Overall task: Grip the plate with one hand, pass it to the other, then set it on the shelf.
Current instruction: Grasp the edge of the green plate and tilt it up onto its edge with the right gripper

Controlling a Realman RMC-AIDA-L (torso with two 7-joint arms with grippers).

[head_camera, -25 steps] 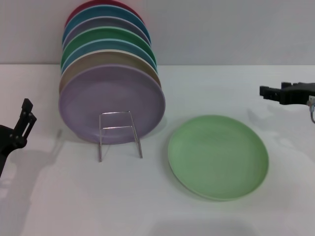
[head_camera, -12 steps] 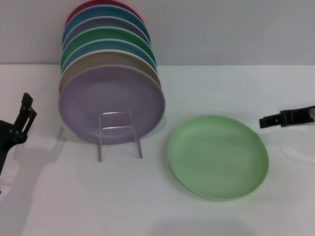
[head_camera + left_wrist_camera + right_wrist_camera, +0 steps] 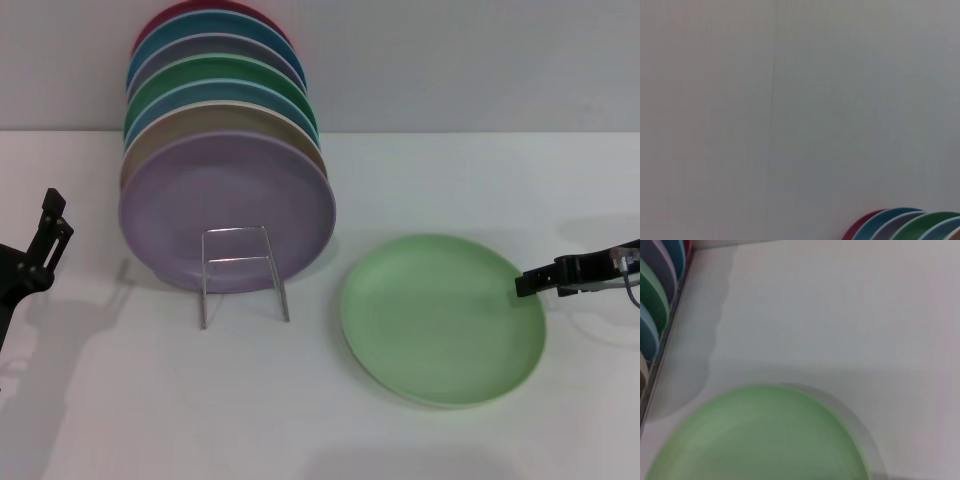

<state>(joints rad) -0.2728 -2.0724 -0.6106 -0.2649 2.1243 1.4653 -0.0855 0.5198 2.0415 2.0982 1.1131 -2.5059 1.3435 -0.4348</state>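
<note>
The pale green plate (image 3: 443, 318) lies flat on the white counter (image 3: 420, 185), at about four o'clock from the wire shelf (image 3: 243, 272) and well apart from it. The right hand (image 3: 524, 283) sits low at the plate's three-o'clock rim, its tip pointing toward nine o'clock and seeming to just reach the edge; whether its fingers are apart or together cannot be told. So the plate lies directly ahead of this hand, which is much the nearer. The left hand (image 3: 55, 228) is parked at the counter's nine-o'clock edge, its finger state likewise unclear. A round plate has no long axis, so any rim point suits the grip.
</note>
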